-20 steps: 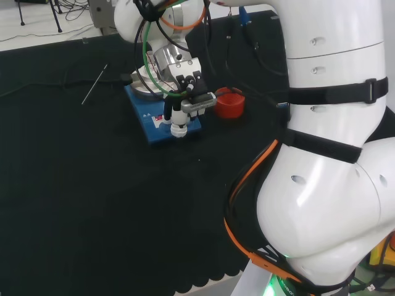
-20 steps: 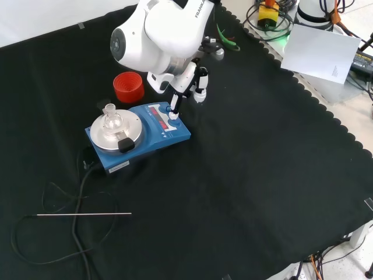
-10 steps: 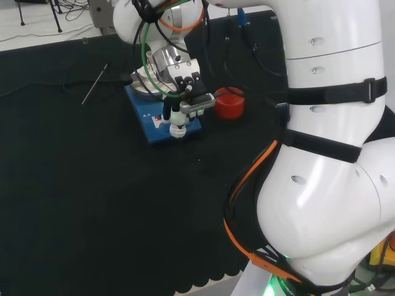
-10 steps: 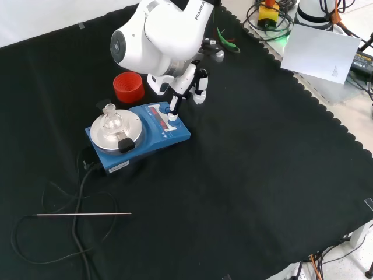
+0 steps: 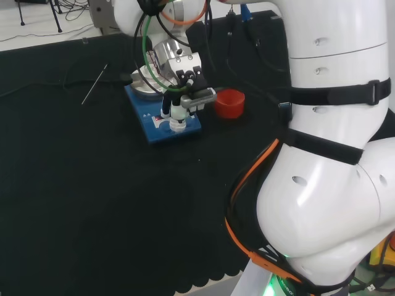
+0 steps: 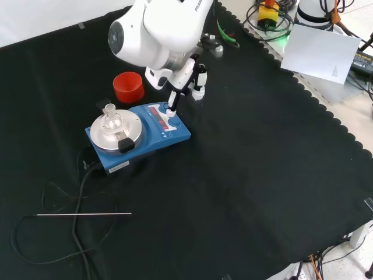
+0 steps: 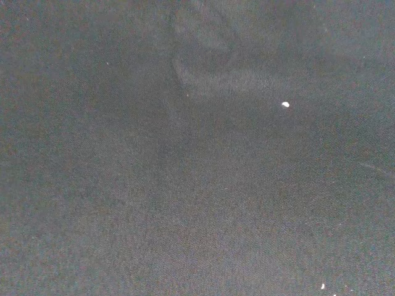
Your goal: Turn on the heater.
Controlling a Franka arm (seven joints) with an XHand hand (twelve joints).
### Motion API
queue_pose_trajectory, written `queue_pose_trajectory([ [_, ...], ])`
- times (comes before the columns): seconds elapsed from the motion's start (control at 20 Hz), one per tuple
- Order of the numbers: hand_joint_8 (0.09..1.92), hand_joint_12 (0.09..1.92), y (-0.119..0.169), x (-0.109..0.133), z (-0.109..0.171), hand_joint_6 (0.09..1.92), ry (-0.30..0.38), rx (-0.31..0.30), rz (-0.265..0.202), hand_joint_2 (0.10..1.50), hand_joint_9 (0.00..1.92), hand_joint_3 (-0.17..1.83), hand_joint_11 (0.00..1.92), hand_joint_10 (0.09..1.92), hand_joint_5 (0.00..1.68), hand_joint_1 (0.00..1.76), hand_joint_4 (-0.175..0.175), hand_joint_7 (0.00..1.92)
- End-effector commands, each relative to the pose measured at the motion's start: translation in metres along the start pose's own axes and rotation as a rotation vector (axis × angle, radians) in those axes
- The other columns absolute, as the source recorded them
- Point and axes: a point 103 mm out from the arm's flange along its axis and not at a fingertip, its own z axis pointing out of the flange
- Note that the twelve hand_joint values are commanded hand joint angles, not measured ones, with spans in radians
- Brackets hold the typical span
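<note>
On a black-clothed counter [image 6: 262,175], the hand [image 6: 185,81] points one straight finger down onto the blue heater [image 6: 140,137] control panel, apparently to switch it on.

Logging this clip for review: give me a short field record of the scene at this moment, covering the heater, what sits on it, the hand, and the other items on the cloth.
heater: blue heater on the black cloth, control panel facing the arm
on plate: small clear glass flask on the round metal plate
hand: hand above the control panel, one finger pointing down at a knob; contact cannot be told
other items: red ribbed ring beyond the heater in the front view; thin metal rod on the cloth
cable: black cable running from the heater
</note>
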Motion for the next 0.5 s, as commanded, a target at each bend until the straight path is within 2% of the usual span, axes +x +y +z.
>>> queue_pose_trajectory([
  [0.05,1.92,1.56,-0.023,-0.005,-0.016,0.09,0.016,-0.037,-0.012,1.25,1.82,-0.17,1.92,1.81,0.29,1.45,-0.002,1.58],
  [0.35,1.92,1.56,-0.035,-0.014,-0.022,0.09,0.032,-0.060,-0.001,1.24,1.82,-0.17,1.92,1.81,0.30,1.45,-0.002,1.59],
  [0.5,1.92,1.56,-0.036,-0.008,-0.023,0.09,0.027,-0.068,0.012,1.24,1.82,-0.17,1.92,1.81,0.30,1.45,-0.002,1.59],
])
